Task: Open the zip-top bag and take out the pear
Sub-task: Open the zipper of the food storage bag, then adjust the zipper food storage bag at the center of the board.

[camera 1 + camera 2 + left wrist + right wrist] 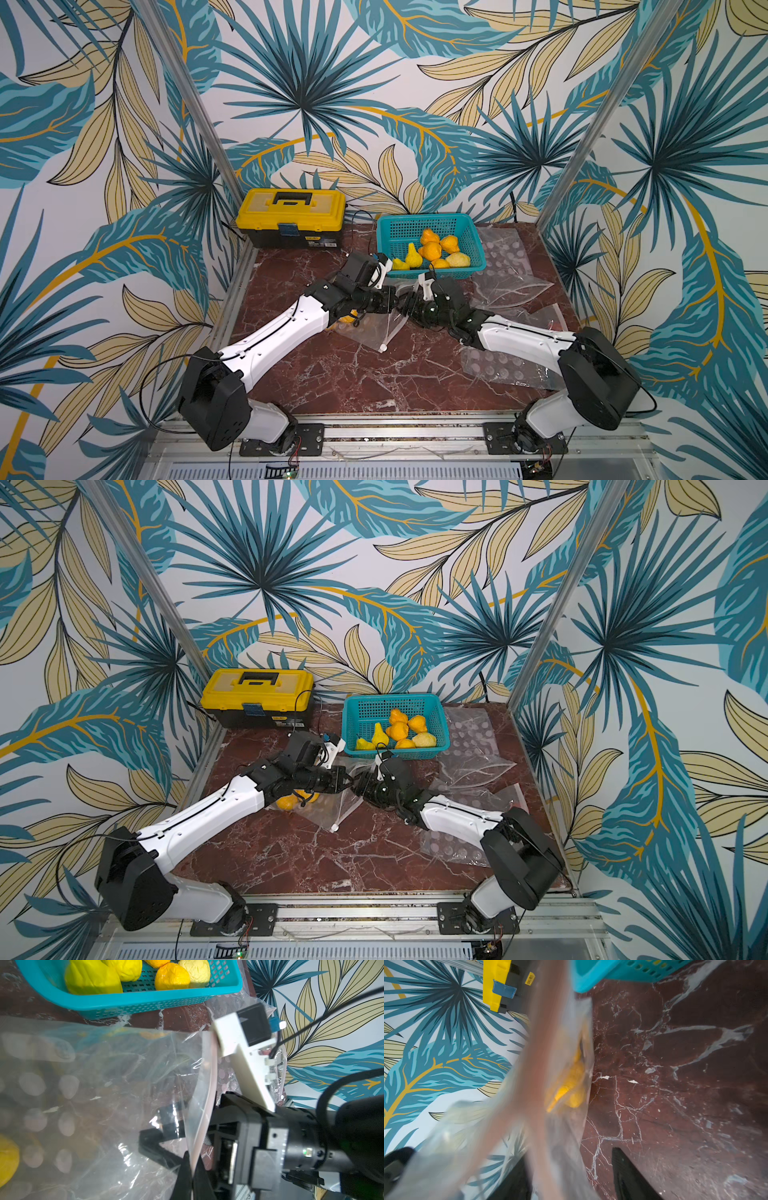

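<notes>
Print on the toolbox [291, 208] sticker [529, 979] is too small to read. L gripper [191, 1164] is clamped tight on the pink zip strip [204, 1109] of the zip-top bag [370, 330]. R gripper [570, 1154]: jaws apart, bag film running btwn them, no pinch seen. Bag lies just in front of the basket [432, 272]. The strip runs from the white slider [383, 347] up toward the basket, w/ the mouth facing the R arm. The pear [286, 803] sits inside at the far end, under the L arm; can't tell its axis.
</notes>
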Tool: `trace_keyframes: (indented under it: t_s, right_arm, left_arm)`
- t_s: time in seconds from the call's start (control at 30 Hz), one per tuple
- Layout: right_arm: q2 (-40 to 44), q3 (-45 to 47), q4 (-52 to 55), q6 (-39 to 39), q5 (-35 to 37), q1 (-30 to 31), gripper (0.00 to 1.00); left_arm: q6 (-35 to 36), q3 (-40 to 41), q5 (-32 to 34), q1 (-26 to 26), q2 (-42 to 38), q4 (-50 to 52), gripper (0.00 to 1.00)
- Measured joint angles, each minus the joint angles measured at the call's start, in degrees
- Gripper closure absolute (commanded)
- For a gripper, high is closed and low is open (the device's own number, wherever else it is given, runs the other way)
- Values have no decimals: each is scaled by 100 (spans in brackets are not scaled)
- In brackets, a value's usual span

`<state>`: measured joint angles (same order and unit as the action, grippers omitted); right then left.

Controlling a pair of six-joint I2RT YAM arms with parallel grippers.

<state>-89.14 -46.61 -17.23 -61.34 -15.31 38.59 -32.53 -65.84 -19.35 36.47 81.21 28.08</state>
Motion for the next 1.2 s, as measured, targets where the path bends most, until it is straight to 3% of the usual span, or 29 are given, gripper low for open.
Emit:
trace_keyframes:
  t_s: [0.27,0.73,0.97,1.1,1.2]
  right_arm:
    - [-153,37,455,170,203,4,55]
    - [155,59,2378,1051,1106,4,57]
    - [951,-315,3276,1169,1368,22,49]
    - [1602,-710,3565,1187,1530,79,50]
    - [1836,-938,3569,1141,1552,157,56]
  left_arm:
    - [-24,11,671,83,-160,46,100]
    - [595,-387,1644,101,-225,1180,100]
    - [601,-592,1665,188,-85,1307,100]
    - [599,-682,1679,302,83,1331,100]
    - [597,-745,1687,378,210,1351,100]
